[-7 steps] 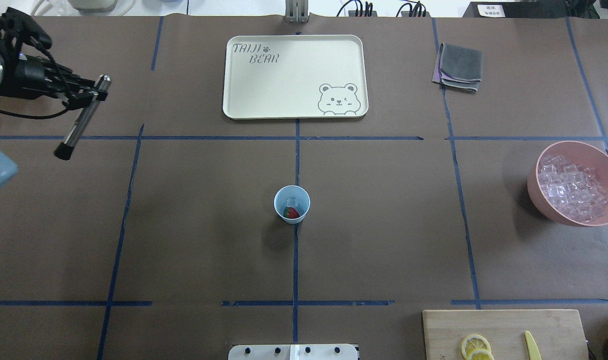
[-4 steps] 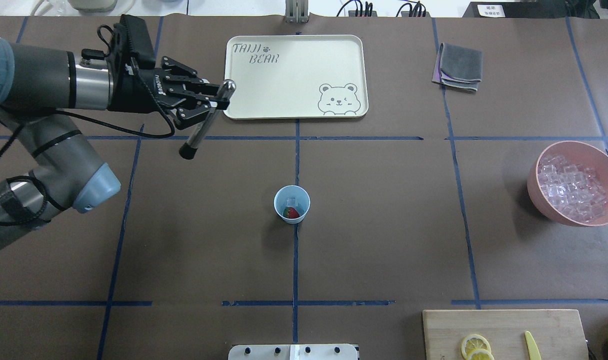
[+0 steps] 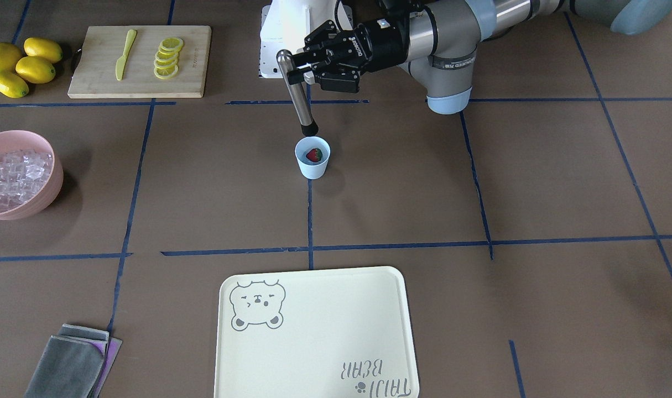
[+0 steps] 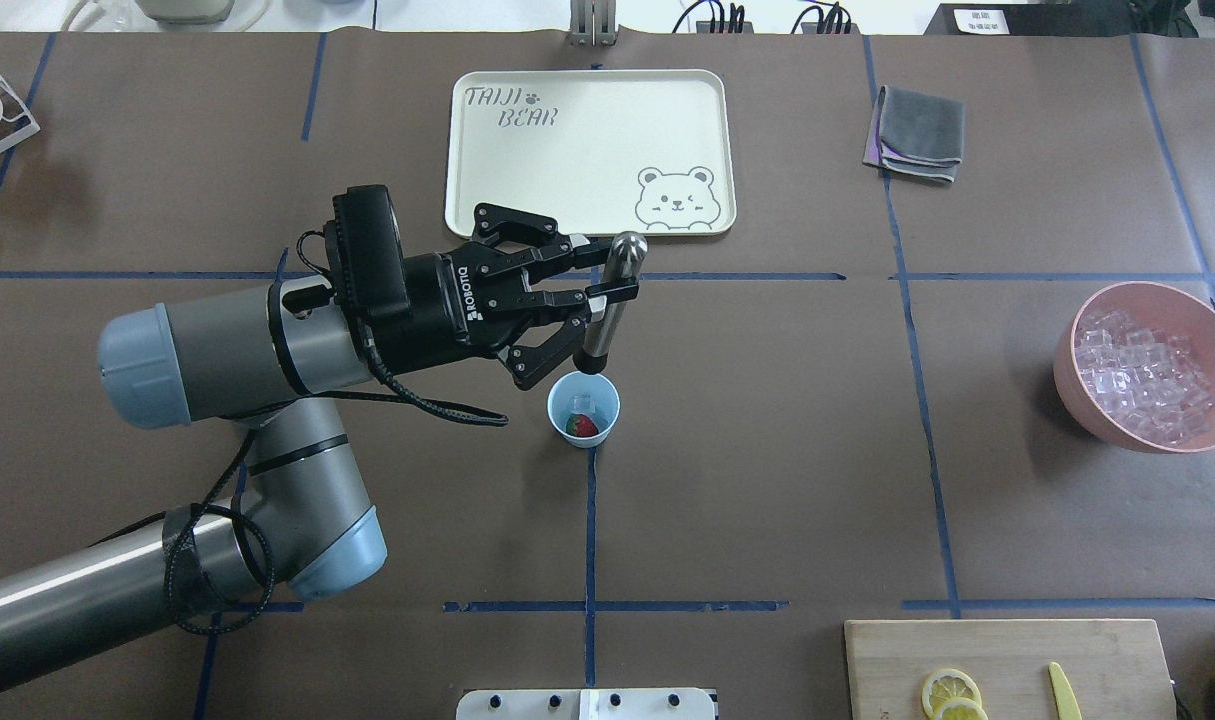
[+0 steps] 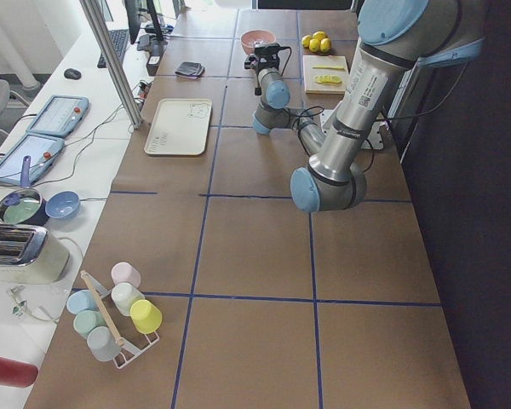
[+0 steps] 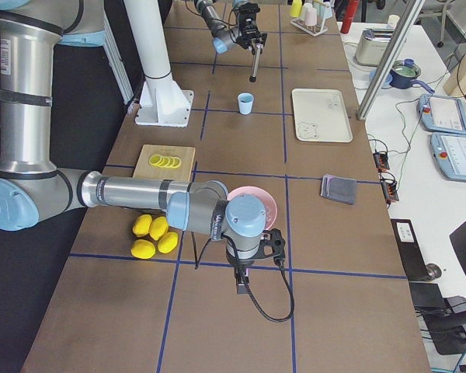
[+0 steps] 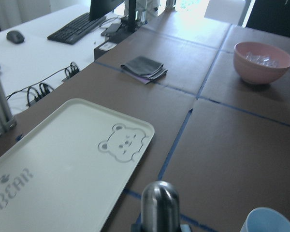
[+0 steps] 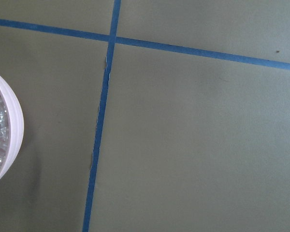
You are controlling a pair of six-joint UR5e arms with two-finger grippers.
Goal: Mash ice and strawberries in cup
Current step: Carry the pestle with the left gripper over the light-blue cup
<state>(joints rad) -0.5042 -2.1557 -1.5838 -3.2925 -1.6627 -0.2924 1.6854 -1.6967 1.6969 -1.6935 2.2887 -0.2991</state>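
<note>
The pale blue cup [image 4: 583, 408] stands at the table's middle, with a red strawberry [image 4: 583, 427] and a clear ice cube [image 4: 581, 403] inside. The strawberry [image 3: 314, 155] also shows from the front. My left gripper [image 4: 607, 290] is shut on a steel muddler [image 4: 605, 310] with a black tip. It holds the muddler tilted above the table, the tip just over the cup's far rim in the overhead view. From the front, the black tip [image 3: 310, 130] hangs right above the cup [image 3: 312, 160]. My right gripper [image 6: 241, 284] shows only in the right side view, by the pink bowl; it is open.
A pink bowl [image 4: 1072, 395] full of ice cubes sits at the right edge. A cream bear tray [image 4: 587, 150] lies beyond the cup, with a folded grey cloth [image 4: 917, 135] to its right. A cutting board [image 4: 1007, 660] with lemon slices and a yellow knife lies front right, whole lemons [image 3: 20, 63] beside it.
My left arm has swept in from the far left towards the table's middle, carrying the muddler. Its black tip now hangs over the cup's rim. The cup has not moved.
</note>
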